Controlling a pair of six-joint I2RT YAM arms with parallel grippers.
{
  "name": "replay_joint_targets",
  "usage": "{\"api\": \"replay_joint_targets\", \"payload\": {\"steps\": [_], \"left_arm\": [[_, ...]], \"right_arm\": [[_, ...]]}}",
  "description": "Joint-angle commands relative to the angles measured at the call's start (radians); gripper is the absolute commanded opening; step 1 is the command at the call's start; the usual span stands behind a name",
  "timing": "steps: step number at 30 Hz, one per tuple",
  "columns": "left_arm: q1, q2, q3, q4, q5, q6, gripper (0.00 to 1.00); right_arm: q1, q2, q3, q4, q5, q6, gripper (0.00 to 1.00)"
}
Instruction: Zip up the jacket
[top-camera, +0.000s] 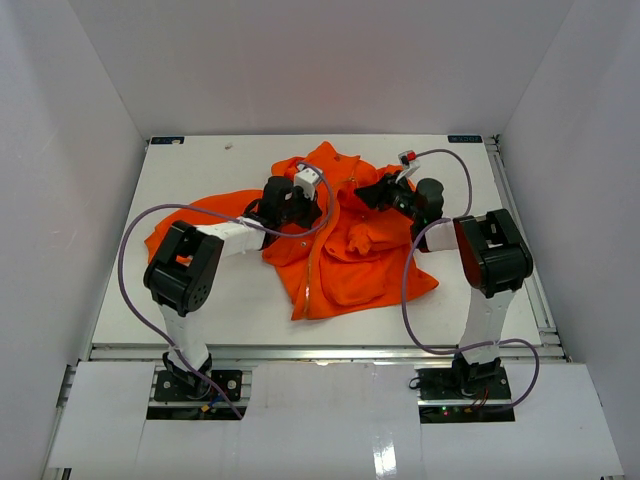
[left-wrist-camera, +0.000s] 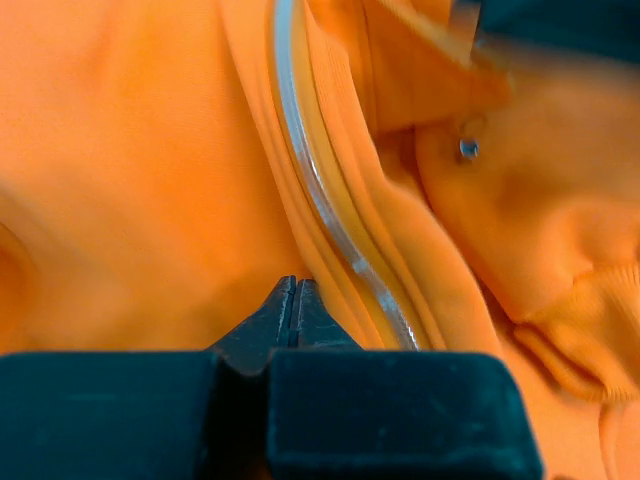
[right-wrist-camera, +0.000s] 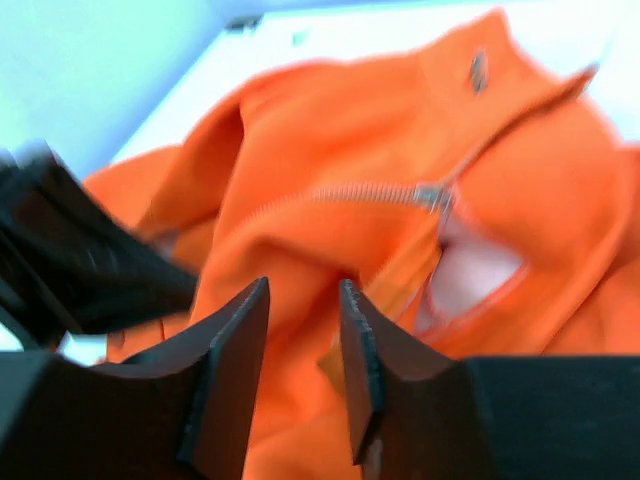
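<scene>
The orange jacket (top-camera: 350, 260) lies crumpled in the middle of the table, and its zipper (top-camera: 320, 250) runs down the front. In the left wrist view my left gripper (left-wrist-camera: 293, 285) is shut, its tips pinched at the fold of fabric just left of the silver zipper track (left-wrist-camera: 320, 200). From above, the left gripper (top-camera: 320, 212) sits over the jacket's upper middle. My right gripper (right-wrist-camera: 305, 290) hangs open over the cloth with nothing between its fingers, short of the zipper slider (right-wrist-camera: 432, 195) and the pale lining (right-wrist-camera: 470, 275). In the top view the right gripper (top-camera: 368, 192) is near the collar.
The white table (top-camera: 200, 300) is ringed by white walls. Purple cables (top-camera: 130, 250) loop from both arms over the table. A metal snap (left-wrist-camera: 467, 149) sits on the fabric right of the zipper. The dark left arm (right-wrist-camera: 80, 260) shows at the left of the right wrist view.
</scene>
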Motion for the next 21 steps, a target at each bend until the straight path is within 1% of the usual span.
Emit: {"api": "replay_joint_targets", "payload": {"steps": [1, 3, 6, 8, 10, 11, 13, 14, 17, 19, 20, 21], "left_arm": [[-0.004, -0.054, -0.064, 0.044, 0.068, 0.008, 0.00], [-0.004, -0.058, -0.068, 0.044, 0.076, 0.008, 0.00], [-0.004, -0.060, -0.073, 0.043, 0.083, 0.008, 0.00], [-0.004, -0.062, -0.078, 0.043, 0.079, 0.004, 0.00], [-0.004, -0.068, -0.084, 0.045, 0.055, -0.009, 0.05], [-0.004, -0.074, -0.085, 0.045, 0.035, -0.014, 0.13], [-0.004, -0.089, -0.069, 0.032, -0.002, -0.020, 0.40], [-0.004, -0.093, -0.051, 0.017, -0.008, -0.021, 0.49], [-0.004, -0.095, 0.042, -0.089, 0.000, -0.029, 0.71], [-0.004, -0.087, 0.124, -0.128, 0.047, -0.031, 0.87], [-0.004, -0.078, 0.162, -0.156, 0.067, -0.030, 0.91], [-0.004, -0.065, 0.198, -0.197, 0.078, -0.030, 0.92]], "right_arm": [[-0.050, 0.003, 0.149, -0.011, 0.022, 0.070, 0.43], [-0.053, 0.051, 0.234, -0.063, 0.000, 0.074, 0.45], [-0.053, 0.102, 0.347, -0.214, -0.015, 0.060, 0.47], [-0.052, 0.117, 0.373, -0.255, -0.017, 0.049, 0.49], [-0.052, 0.132, 0.389, -0.275, -0.019, 0.043, 0.50], [-0.052, 0.139, 0.394, -0.280, -0.023, 0.042, 0.50], [-0.052, 0.143, 0.395, -0.282, -0.040, 0.040, 0.50], [-0.052, 0.144, 0.391, -0.284, -0.044, 0.040, 0.50], [-0.050, 0.138, 0.372, -0.270, -0.054, 0.040, 0.50], [-0.050, 0.136, 0.357, -0.251, -0.064, 0.042, 0.50], [-0.050, 0.134, 0.348, -0.242, -0.067, 0.043, 0.50], [-0.049, 0.132, 0.338, -0.236, -0.068, 0.042, 0.50]]}}
